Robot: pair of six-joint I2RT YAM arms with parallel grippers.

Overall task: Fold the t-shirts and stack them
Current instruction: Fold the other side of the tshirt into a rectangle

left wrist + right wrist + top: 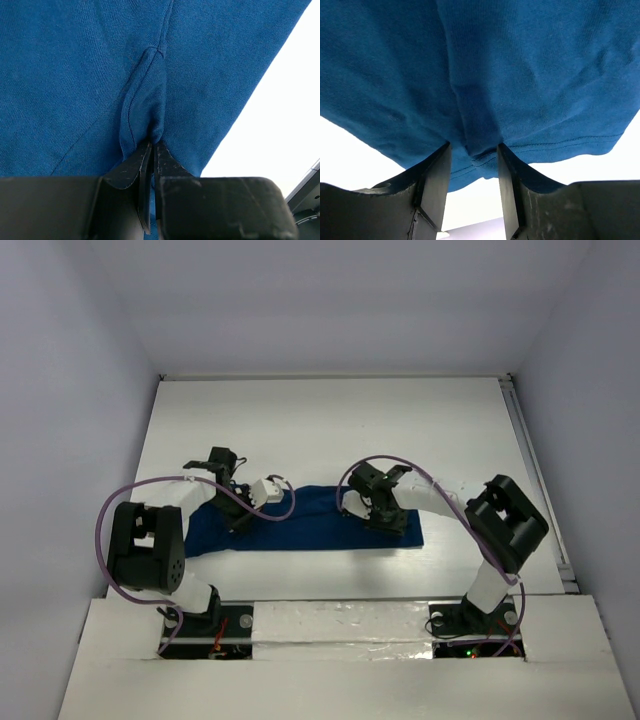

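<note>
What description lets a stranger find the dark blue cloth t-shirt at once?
On the white table, look just ahead of the two arm bases. The dark blue cloth t-shirt lies there as a long band, under the left gripper and right gripper. It is the only cloth thing on the table.

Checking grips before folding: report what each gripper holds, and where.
Left gripper: shut on a pinched-up fold of the t-shirt. Right gripper: nothing clamped; jaws open astride a cloth ridge near the hem.
</note>
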